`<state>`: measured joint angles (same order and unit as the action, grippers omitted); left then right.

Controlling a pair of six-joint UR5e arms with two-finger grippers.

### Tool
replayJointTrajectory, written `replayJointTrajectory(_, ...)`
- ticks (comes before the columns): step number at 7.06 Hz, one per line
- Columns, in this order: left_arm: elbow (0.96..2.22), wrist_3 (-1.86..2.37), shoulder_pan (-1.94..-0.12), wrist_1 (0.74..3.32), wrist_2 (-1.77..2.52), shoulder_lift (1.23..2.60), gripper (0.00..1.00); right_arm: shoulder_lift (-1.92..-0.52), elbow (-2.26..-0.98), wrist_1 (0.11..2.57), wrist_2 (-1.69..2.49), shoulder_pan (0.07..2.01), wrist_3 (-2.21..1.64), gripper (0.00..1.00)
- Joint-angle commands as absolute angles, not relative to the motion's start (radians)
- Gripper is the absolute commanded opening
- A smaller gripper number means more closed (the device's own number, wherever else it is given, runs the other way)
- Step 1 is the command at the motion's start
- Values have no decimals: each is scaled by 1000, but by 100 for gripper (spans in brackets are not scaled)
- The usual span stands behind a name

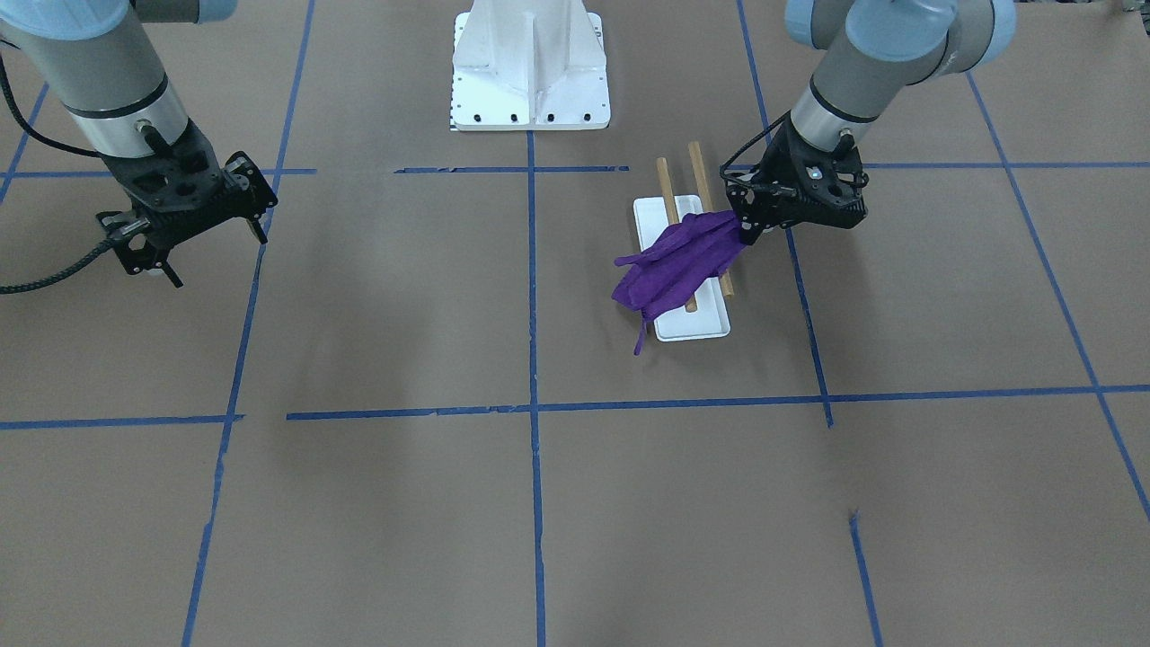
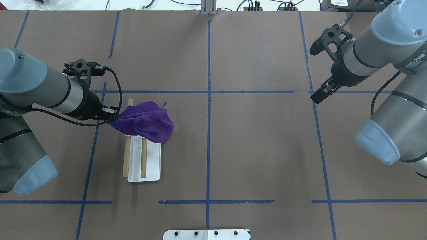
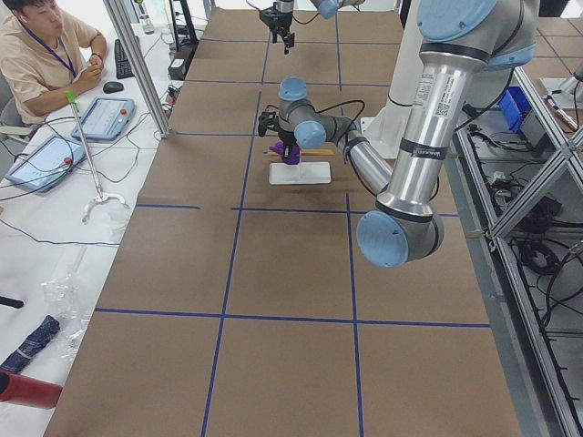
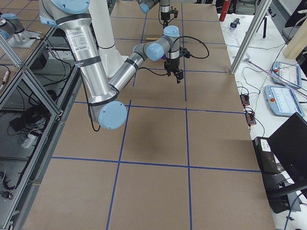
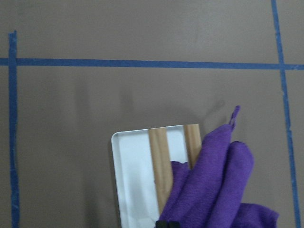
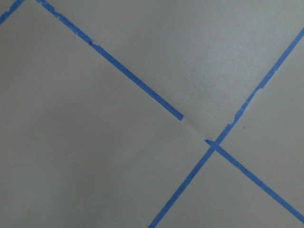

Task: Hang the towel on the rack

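Note:
A purple towel point(image 1: 678, 265) lies bunched over the far end of the rack, draped across its two wooden rods point(image 1: 669, 193). The rack stands on a white base point(image 1: 696, 325). My left gripper point(image 1: 744, 229) is shut on the towel's edge beside the rack. From overhead, the towel point(image 2: 146, 121) covers the rods' point(image 2: 143, 160) far end, with the left gripper point(image 2: 113, 117) at its left side. The left wrist view shows the towel point(image 5: 218, 185) over the white base point(image 5: 133, 180). My right gripper point(image 1: 218, 254) is open and empty, held above the table far from the rack.
Blue tape lines point(image 2: 208, 100) divide the brown table into squares. The robot's white mount point(image 1: 530, 67) stands at the table's edge between the arms. An operator point(image 3: 41, 55) sits beyond the table in the exterior left view.

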<state>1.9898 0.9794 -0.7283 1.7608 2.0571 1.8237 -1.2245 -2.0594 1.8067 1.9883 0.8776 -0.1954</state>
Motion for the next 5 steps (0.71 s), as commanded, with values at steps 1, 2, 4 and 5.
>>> replayJointTrajectory(1, 1982, 917, -736, 1764, 2056, 1801, 0, -1235, -2059, 1818, 1990, 896, -163, 100)
replayJointTrajectory(2, 1980, 916, -738, 1764, 2057, 1801, 0, -1239, -2059, 1816, 1988, 900, -163, 100)
replayJointTrajectory(4, 1980, 904, -738, 1766, 2056, 1805, 100, -1243, -2059, 1821, 1983, 913, -166, 100)
replayJointTrajectory(5, 1980, 878, -755, 1764, 2056, 1807, 100, -1268, -2057, 1838, 1997, 958, -181, 100)
